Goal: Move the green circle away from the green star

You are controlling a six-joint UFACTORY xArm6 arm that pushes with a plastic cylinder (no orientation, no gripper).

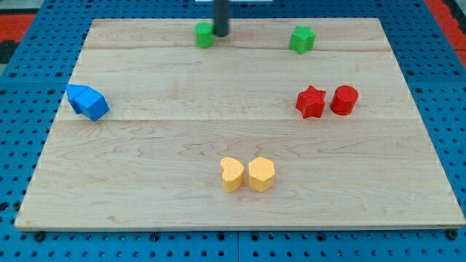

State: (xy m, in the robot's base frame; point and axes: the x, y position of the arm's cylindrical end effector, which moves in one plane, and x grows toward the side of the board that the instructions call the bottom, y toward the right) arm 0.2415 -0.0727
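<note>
The green circle [204, 34] sits near the view's top edge of the wooden board, left of centre. My tip [220, 33] is right against its right side, between it and the green star [301, 39], which lies farther to the view's right along the same top strip. The rod comes down from the view's top.
Two blue blocks [87, 101] touch each other at the view's left. A red star [311, 102] and a red circle [344, 100] sit side by side at the right. A yellow heart [232, 174] and a yellow hexagon [261, 174] sit side by side at bottom centre. A blue pegboard [29, 145] surrounds the board.
</note>
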